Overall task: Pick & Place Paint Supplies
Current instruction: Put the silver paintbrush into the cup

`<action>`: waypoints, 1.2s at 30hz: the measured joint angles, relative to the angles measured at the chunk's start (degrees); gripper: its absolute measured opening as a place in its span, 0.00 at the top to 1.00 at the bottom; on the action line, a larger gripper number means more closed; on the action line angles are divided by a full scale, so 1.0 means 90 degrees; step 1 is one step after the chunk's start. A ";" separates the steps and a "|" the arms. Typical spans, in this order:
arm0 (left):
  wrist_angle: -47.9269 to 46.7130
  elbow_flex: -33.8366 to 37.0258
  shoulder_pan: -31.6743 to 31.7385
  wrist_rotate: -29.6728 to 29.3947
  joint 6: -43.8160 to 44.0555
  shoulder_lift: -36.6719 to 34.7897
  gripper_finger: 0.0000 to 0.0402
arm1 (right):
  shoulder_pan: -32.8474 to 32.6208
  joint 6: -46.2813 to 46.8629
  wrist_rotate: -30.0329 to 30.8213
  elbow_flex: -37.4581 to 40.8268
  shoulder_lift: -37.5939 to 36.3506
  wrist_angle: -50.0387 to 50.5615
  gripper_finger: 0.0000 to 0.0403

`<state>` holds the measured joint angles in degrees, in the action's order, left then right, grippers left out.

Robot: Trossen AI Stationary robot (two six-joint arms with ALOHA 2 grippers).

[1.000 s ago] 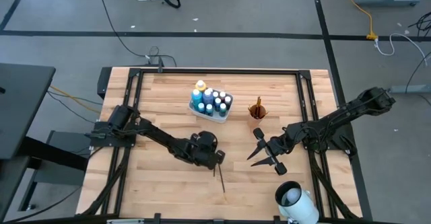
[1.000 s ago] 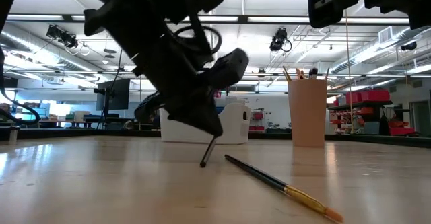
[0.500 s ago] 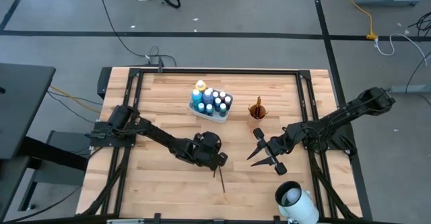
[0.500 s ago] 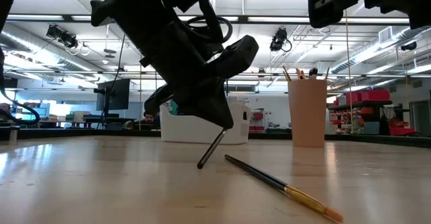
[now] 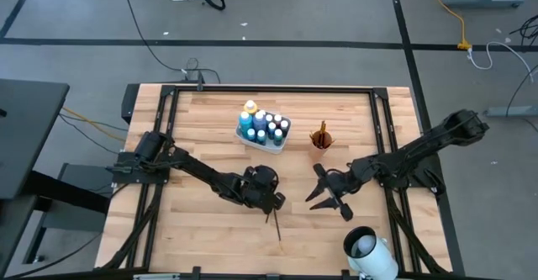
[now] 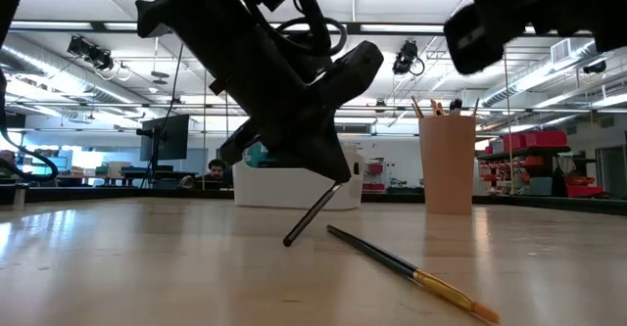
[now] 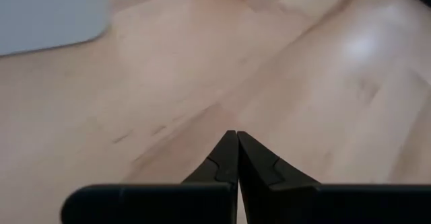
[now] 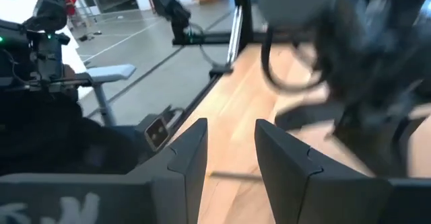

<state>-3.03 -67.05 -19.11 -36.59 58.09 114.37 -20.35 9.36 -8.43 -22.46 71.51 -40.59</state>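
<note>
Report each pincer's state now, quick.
Left pincer: shut on a paintbrush, its lower tip near the table.
Right pincer: open, holding nothing.

2 dark jointed arms (image 5: 197,175)

Bottles (image 5: 263,127) in tray (image 5: 250,140), left of cup (image 5: 320,137).

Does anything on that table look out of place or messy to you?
One paintbrush lies loose on the bare wood, away from the cup holding other brushes. The left hand holds a second brush tilted, its low end near the tabletop. Nothing looks spilled or broken.
</note>
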 joint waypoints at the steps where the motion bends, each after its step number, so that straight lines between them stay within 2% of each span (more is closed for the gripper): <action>1: 0.0072 0.0000 -0.0002 0.0059 -0.0038 0.0000 1.00 | -0.0039 0.0160 0.0000 0.0000 0.0157 -0.0053 0.68; 4: 0.0208 0.0000 -0.0042 0.0074 -0.0176 -0.0002 0.99 | -0.0168 0.0958 0.0129 0.0000 0.0755 -0.0249 0.68; 7: 0.0308 0.0000 -0.0049 0.0094 -0.0236 -0.0002 1.00 | -0.0408 0.1688 0.0705 0.0000 0.1517 -0.0486 0.68; 9: 0.0336 0.0000 -0.0049 0.0113 -0.0243 -0.0002 1.00 | -0.0494 0.1746 0.0999 0.0002 0.2053 -0.0762 0.68; 15: 0.0484 0.0000 -0.0046 0.0087 -0.0289 -0.0003 0.99 | -0.0494 0.1996 0.1064 -0.0406 0.3404 -0.1808 0.59; 21: 0.0979 0.0002 -0.0046 0.0198 -0.0638 -0.0005 0.99 | -0.0405 0.1623 0.1670 -0.1249 0.4149 -0.1416 0.48; 24: 0.1101 0.0002 -0.0058 0.0287 -0.0816 -0.0005 0.99 | -0.0345 0.1599 0.1420 -0.1459 0.4206 -0.0942 0.45; 29: 0.0946 0.0002 -0.0053 0.0923 -0.1196 -0.0006 0.98 | -0.0350 0.1400 0.0916 -0.1506 0.4206 -0.0701 0.44; 33: 0.0252 0.0002 -0.0045 0.0670 -0.1157 -0.0007 0.90 | -0.0346 0.1412 0.0195 -0.1503 0.4206 -0.0675 0.46; 36: -0.0201 0.0002 -0.0025 0.0344 -0.1134 -0.0007 0.81 | -0.0349 0.1407 0.0009 -0.1503 0.4203 -0.0669 0.47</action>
<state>-4.84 -67.02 -19.34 -33.49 47.88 114.30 -23.49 22.03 -8.35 -35.99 109.34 -46.61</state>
